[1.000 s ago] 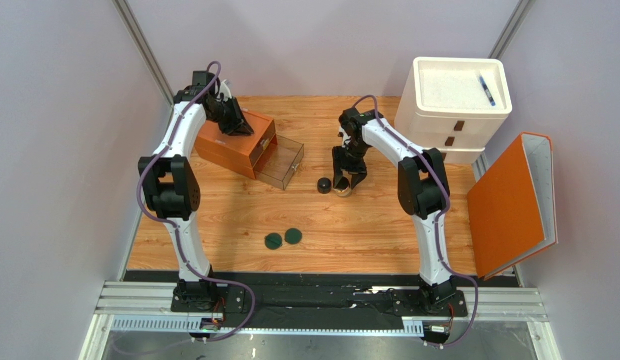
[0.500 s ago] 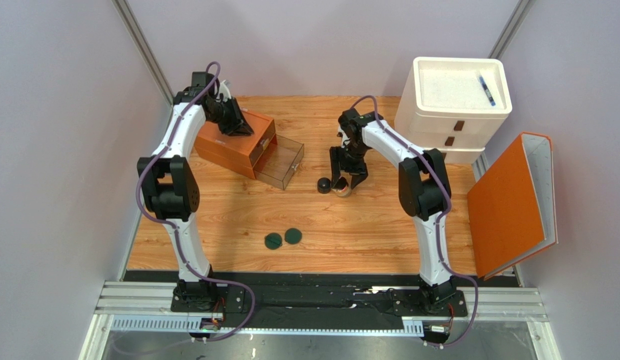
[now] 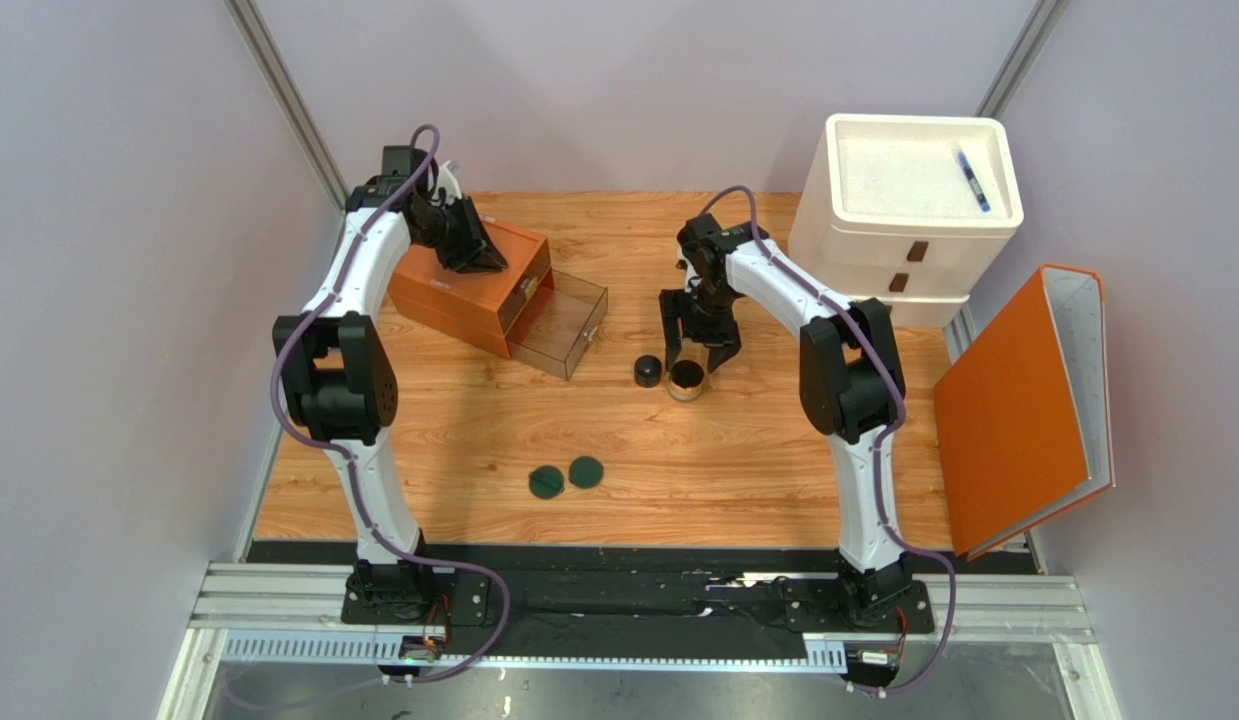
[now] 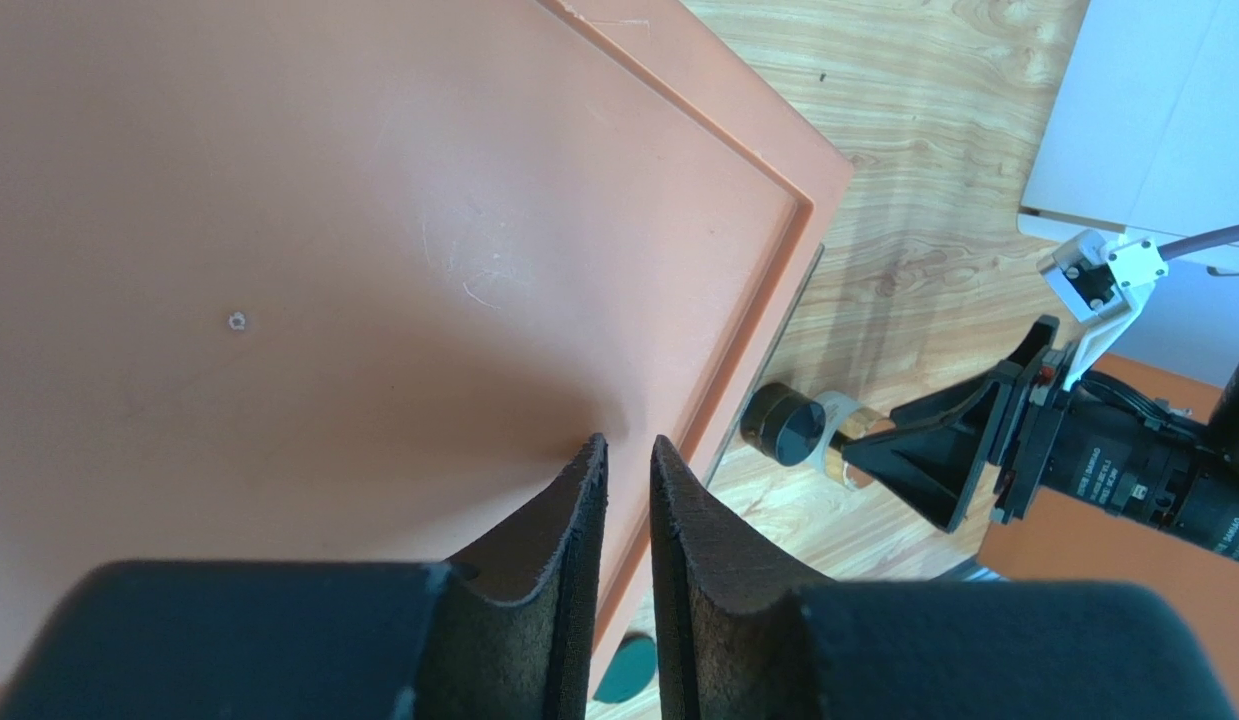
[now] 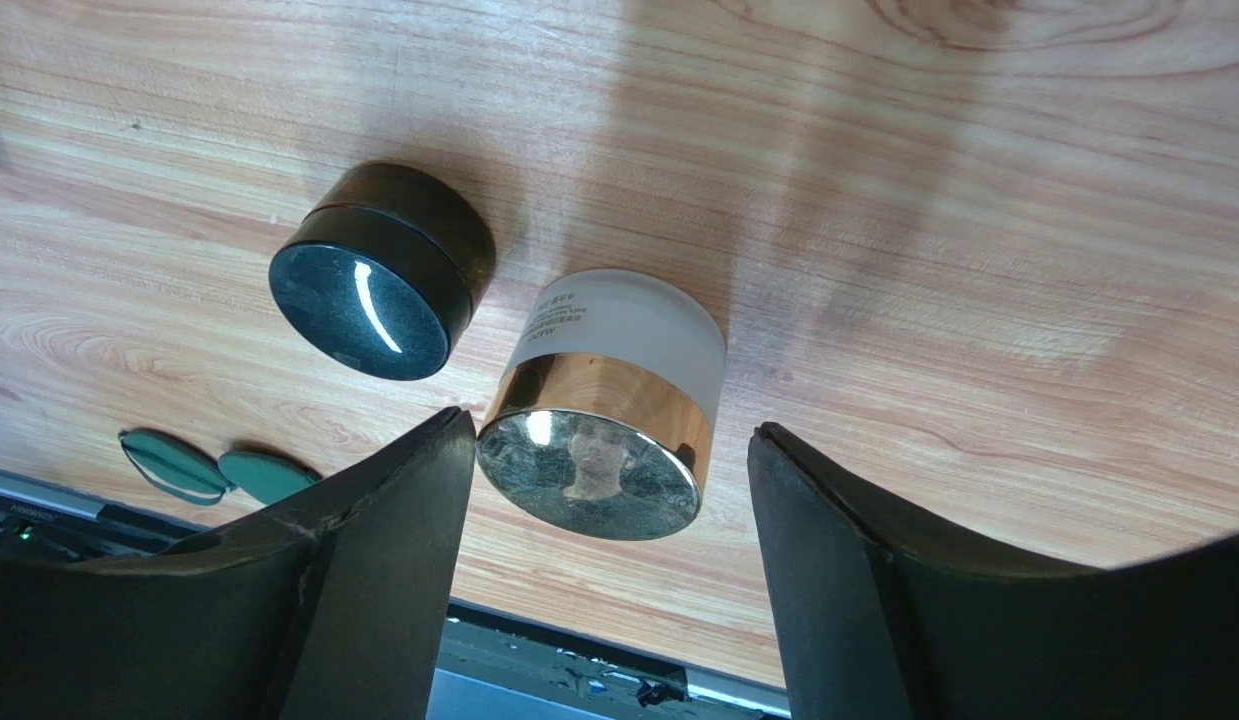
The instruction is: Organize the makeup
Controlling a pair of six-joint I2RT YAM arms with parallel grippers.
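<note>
A round jar with a gold band and mirrored lid stands on the wooden table. My right gripper hangs open above it, one finger on each side and neither touching. In the top view the right gripper sits just behind the jar. A black round cap stands to the jar's left. Two dark-green discs lie nearer the front. My left gripper rests its tips on the orange drawer box, jaws a narrow gap apart with nothing between them. No bottles are in view.
The orange box's clear drawer is pulled out toward the cap. A white drawer unit with a blue pen on top stands at the back right. An orange binder leans at the right edge.
My right gripper has opened wider around the jar, which now stands free on the table. The left arm has not moved.
</note>
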